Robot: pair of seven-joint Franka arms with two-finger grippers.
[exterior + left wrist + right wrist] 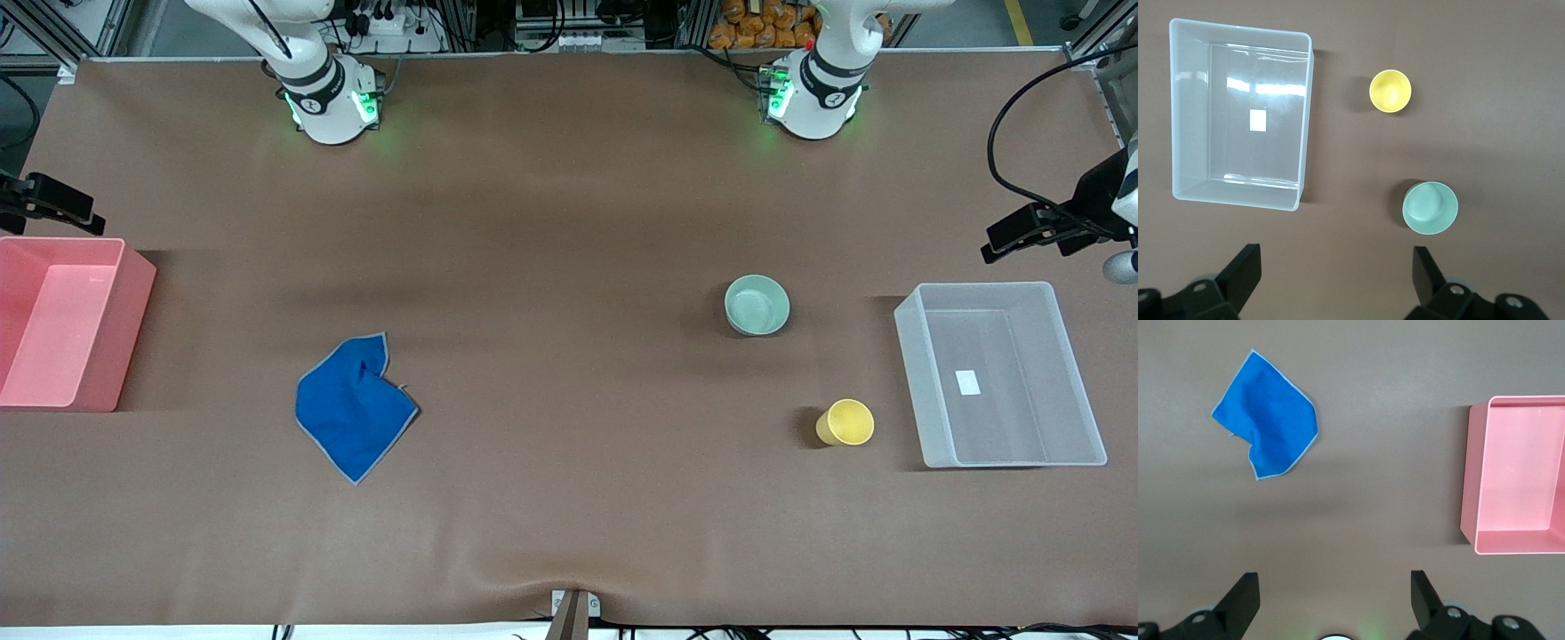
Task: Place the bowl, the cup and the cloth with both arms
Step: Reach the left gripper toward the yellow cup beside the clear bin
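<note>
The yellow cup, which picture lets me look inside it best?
The left wrist view: it looks straight down into the cup, upright and empty on the table. The front view shows the cup smaller, at a slant. The right wrist view doesn't show it.

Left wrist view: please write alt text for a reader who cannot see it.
Looking down past the open left hand, a brown table holds an empty clear rectangular plastic bin, with a small plain yellow cup and a small round pale mint-green bowl standing upright beside it, apart from each other. The hand holds nothing.
</note>
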